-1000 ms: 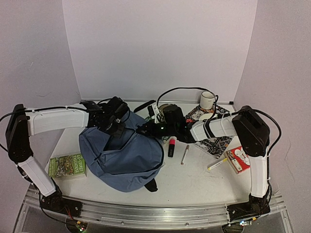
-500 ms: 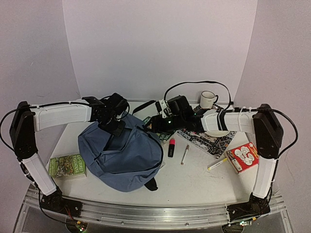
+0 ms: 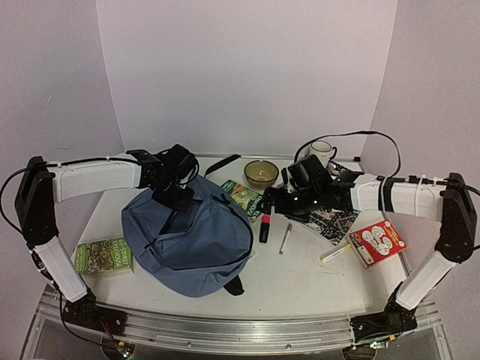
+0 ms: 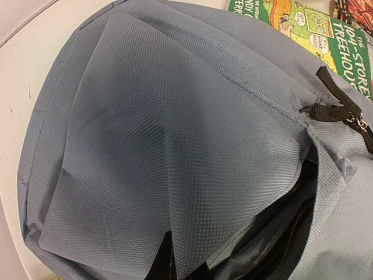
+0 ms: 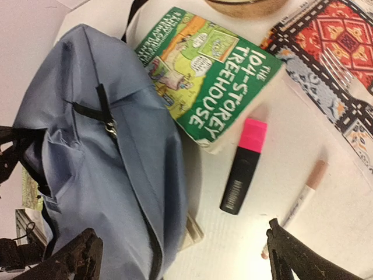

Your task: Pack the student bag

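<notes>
Since a second earlier the right arm had drawn back to the right, uncovering the bowl (image 3: 261, 173). The green book (image 3: 244, 196) lay against the bag's right edge. The right gripper (image 3: 270, 201) hung near the pink highlighter (image 3: 264, 227), fingers spread wide and holding nothing. The left gripper (image 3: 174, 196) stayed pinched on fabric beside the open zip. The student bag (image 3: 187, 240) lay left of centre on the table (image 3: 300, 277), slate-blue and rumpled, its upper panel tented upward and its mouth gaping dark.
</notes>
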`<state>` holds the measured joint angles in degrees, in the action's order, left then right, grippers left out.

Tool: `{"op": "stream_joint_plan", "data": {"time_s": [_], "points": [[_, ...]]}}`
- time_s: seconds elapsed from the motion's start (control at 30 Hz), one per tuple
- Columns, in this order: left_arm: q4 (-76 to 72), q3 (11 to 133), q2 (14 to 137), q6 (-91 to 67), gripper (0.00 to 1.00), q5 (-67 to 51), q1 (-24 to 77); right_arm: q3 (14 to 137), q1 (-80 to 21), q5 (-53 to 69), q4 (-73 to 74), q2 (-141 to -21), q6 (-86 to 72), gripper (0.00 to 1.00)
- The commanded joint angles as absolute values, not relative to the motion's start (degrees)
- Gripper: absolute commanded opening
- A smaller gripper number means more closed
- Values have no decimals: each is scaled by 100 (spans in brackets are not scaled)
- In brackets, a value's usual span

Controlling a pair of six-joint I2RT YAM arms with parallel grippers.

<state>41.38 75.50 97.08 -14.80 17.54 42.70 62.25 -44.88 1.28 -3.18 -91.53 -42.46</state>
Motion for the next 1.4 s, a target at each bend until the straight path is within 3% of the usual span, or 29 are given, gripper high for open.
{"op": "stream_joint_plan", "data": {"time_s": [0.0,0.1,0.27,0.53,0.9,1.37], "points": [[3886,7433,9347,-1556,0,1675,4271,5689,-4467,-381,-304,-8455,-4419,98],[3828,7394,9283,-1556,0,1617,4255,5675,-4448,-316,-44,-8383,-4543,98],[3791,7368,9289,-1550,0,1549,4206,6099,-4445,-1388,1898,-8414,-5502,98],[3725,7226,8913,-1529,0,1602,3993,5748,-3917,-1534,3315,-8702,-6761,85],[3642,7122,8788,-1521,0,1529,3949,4984,-3067,-1056,2661,-8902,-6777,68],[3612,7101,8843,-1520,0,1470,3947,4442,-2719,-495,1627,-9687,-6883,38]]}}
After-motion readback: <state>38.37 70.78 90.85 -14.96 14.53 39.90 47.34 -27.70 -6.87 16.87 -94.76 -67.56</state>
